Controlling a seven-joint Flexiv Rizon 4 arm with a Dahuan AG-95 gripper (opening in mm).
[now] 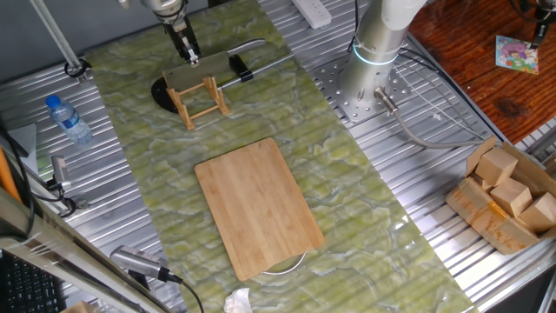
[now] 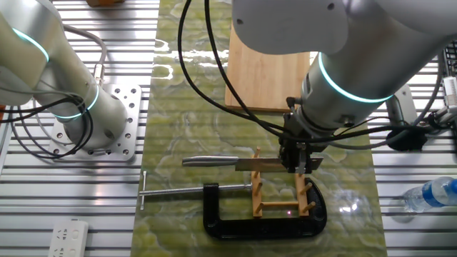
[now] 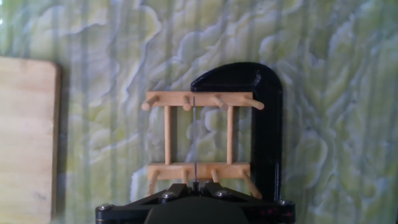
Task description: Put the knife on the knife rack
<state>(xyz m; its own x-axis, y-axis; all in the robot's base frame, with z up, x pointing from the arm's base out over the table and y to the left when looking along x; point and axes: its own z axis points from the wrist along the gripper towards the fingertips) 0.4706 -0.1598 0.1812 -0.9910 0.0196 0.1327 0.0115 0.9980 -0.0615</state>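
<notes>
Light-wood knife rack [image 1: 201, 99], grey steel knife [image 1: 201, 73], black clamp [image 2: 265, 223], green marbled mat [image 1: 347, 200].

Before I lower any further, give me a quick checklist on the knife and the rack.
1. Grasp: gripper is shut on the knife by the blade's top edge. Ok.
2. Blade attitude: on edge, level, handle sticking out sideways in both fixed views. Ok.
3. Alignment: in the hand view the blade edge shows as a thin line running between the pegs of the knife rack. Ok.
4. Seating: whether the blade already rests on the rack base or hangs above it. It hangs above.
5. Rack hold: black clamp lies around the rack; whether it grips it firmly. Cannot tell.
</notes>
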